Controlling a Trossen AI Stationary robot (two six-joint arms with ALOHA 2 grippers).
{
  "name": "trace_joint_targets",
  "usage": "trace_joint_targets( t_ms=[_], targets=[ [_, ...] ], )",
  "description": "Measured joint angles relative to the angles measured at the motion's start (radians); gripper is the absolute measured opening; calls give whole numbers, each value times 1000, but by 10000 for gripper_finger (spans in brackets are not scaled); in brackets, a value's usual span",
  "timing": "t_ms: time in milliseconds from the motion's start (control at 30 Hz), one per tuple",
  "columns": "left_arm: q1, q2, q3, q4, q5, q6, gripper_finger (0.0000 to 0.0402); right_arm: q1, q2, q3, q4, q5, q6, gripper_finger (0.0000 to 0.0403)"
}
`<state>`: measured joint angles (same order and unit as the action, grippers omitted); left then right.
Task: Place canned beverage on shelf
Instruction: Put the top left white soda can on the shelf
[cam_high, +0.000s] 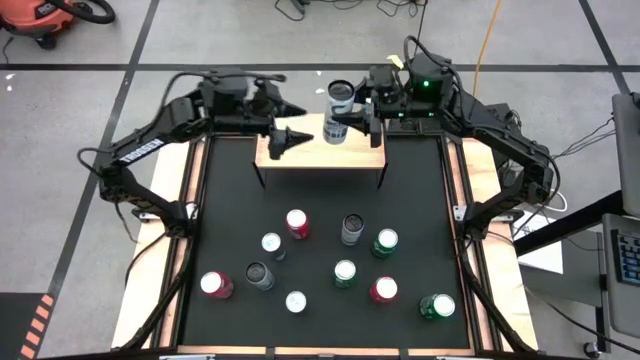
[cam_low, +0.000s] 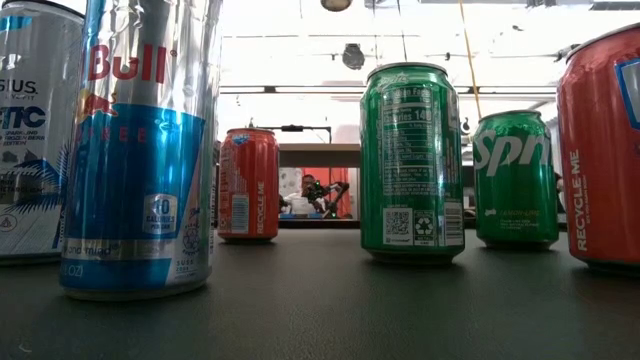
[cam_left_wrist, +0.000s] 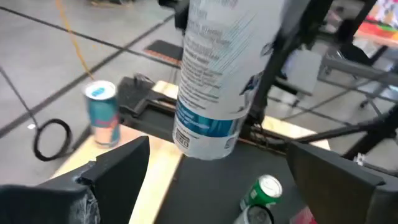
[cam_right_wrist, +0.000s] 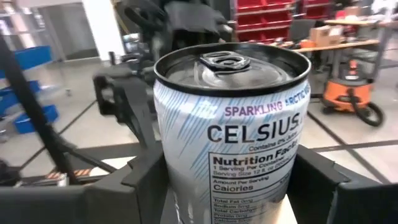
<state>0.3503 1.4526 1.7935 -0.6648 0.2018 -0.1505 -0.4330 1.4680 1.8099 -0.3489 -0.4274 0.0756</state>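
A white-and-blue Celsius can (cam_right_wrist: 233, 137) hangs upright in my right gripper (cam_right_wrist: 230, 183), which is shut on it above the far edge of the shelf (cam_high: 310, 152), a light-wood board on thin black legs at the table's far side. The can's bottom (cam_left_wrist: 205, 143) is clear of the board. My left gripper (cam_high: 298, 122) stands open over the shelf's left part, its fingers (cam_left_wrist: 118, 168) spread just short of the can and touching nothing. A small blue-and-red can (cam_left_wrist: 102, 113) stands on the wood farther off. My right gripper pinches the Celsius can's side wall (cam_right_wrist: 180, 186) between its two fingers, one on each side, below the can's top. The fingers run level, coming from the table's right. The can is lifted clear of the shelf and stands upright in the hold.
Several cans stand on the black table nearer than the shelf: red ones (cam_high: 297, 223), green ones (cam_high: 386, 241), silver ones (cam_high: 351, 229). In the low view a tall Red Bull can (cam_low: 140, 150) and a green can (cam_low: 412, 160) stand close. Wooden strips (cam_high: 175, 270) border the table.
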Motion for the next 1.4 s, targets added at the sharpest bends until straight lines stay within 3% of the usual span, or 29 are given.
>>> trace_joint_targets(
  t_ms=[333, 733, 867, 1200, 1400],
  targets=[
    [-5, 94, -1, 166, 146, -45, 382, 0, -2, 0, 9, -48, 21, 236],
    [3, 155, -2, 210, 161, -23, 379, 0, -2, 1, 52, -40, 34, 236],
    [2, 157, -2, 208, 160, -12, 357, 0, -2, 1, 52, -40, 41, 236],
    [8, 157, -2, 205, 146, 19, 259, 0, -2, 1, 52, -37, 52, 240],
    [9, 157, -2, 197, 146, 33, 249, 0, -2, 1, 29, -37, 53, 244]
  ],
)
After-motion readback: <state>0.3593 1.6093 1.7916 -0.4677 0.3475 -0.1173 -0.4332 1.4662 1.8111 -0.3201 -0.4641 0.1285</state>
